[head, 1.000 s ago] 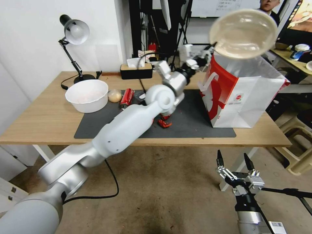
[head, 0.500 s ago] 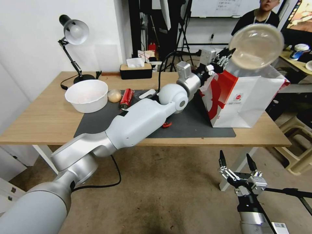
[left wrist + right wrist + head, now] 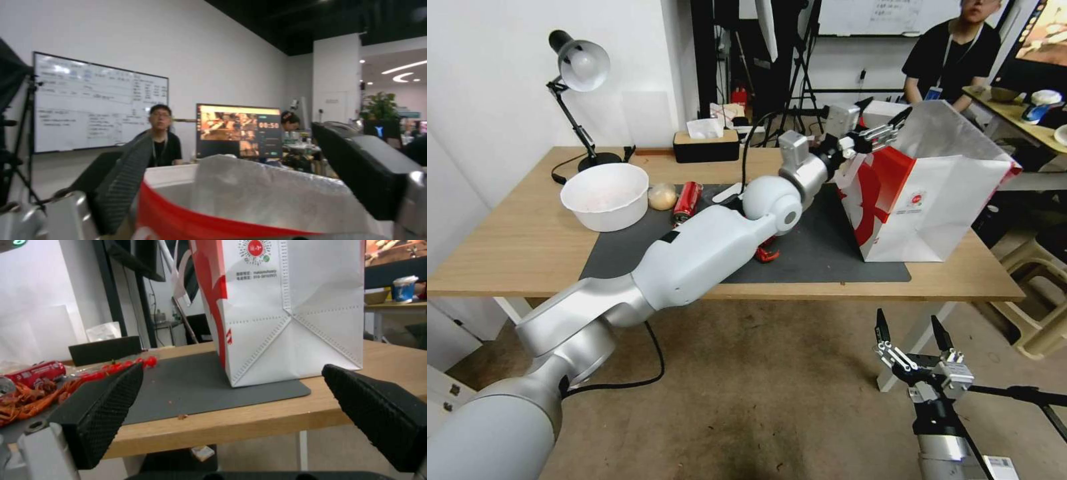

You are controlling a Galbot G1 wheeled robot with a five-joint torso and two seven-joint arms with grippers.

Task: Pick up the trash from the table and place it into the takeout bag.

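The white takeout bag [image 3: 934, 200] with a red side stands open at the right end of the table [image 3: 514, 247], on the dark mat [image 3: 827, 253]. My left gripper [image 3: 884, 123] hovers at the bag's top rim, open and holding nothing. In the left wrist view the gripper [image 3: 240, 186] spans the bag's silvery lining [image 3: 276, 200]. Trash lies at the mat's far left: a red soda can [image 3: 687, 201] on its side and a small beige ball [image 3: 662, 197]. My right gripper [image 3: 912, 333] hangs open in front of the table's front edge, level with the bag [image 3: 285, 306].
A big white bowl [image 3: 605, 195] sits left of the ball. Red crayfish shells [image 3: 767, 253] lie mid-mat under my left arm. A desk lamp [image 3: 580, 63] and a tissue box [image 3: 706, 143] stand along the back edge. A beige stool [image 3: 1040, 320] is at the right.
My left gripper carried a beige oval plate rightward over the bag and lowered to its rim. The plate is gone from the gripper, whose fingers now stand open. The right arm stayed put.
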